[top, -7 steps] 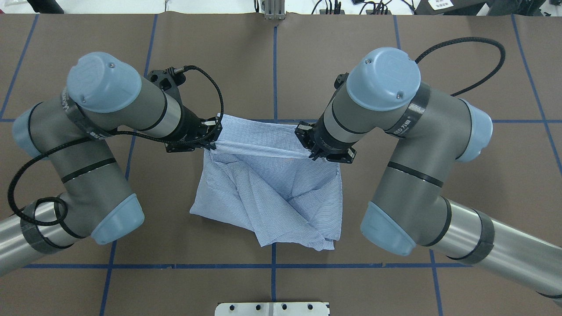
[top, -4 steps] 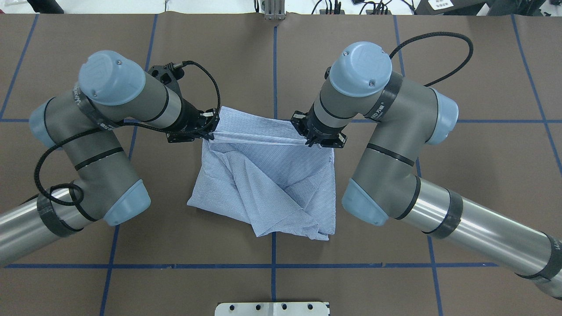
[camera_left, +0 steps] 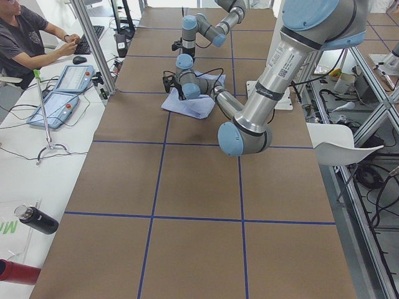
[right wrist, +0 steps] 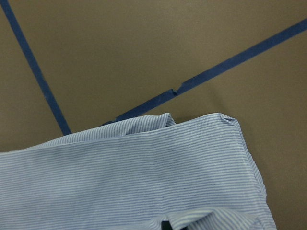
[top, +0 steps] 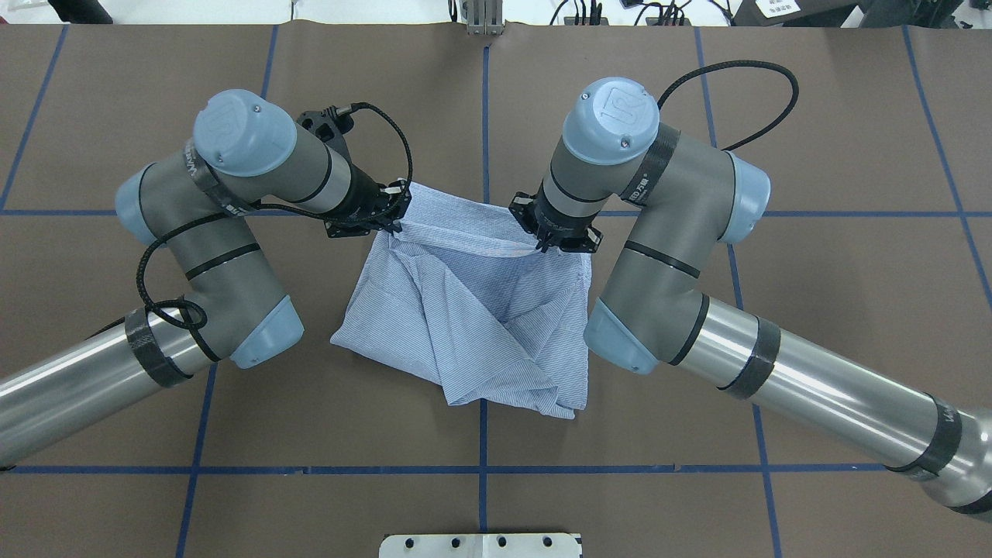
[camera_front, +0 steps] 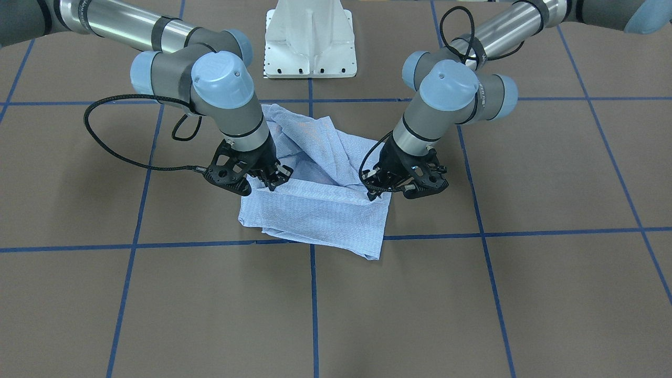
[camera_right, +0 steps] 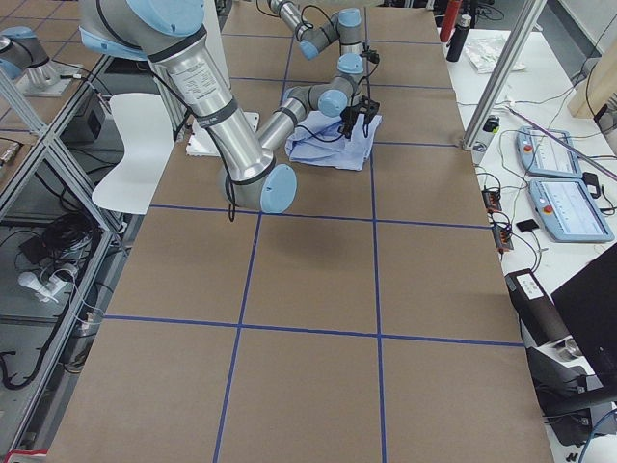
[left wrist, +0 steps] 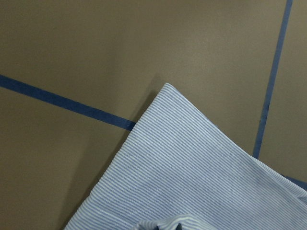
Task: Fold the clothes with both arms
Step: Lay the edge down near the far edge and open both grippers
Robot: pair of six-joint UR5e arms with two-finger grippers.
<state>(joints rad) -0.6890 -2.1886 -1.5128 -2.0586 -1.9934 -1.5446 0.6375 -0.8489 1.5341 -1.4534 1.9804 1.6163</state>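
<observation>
Left claw [top: 394, 225] tips buried in shirt [top: 465, 318] fold; right claw [top: 547, 245] likewise.

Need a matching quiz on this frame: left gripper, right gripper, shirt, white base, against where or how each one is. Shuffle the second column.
Column 1
1. left gripper
2. right gripper
3. shirt
4. white base

Column 2
A. lies bunched, a fold lifted between both grippers
B. shut on the shirt's fold, on the overhead view's right
C. stands apart from the cloth, on the robot's side
D. shut on the shirt's fold, on the overhead view's left

Pairs: 1-D, 2-B, 3-A, 4-C
</observation>
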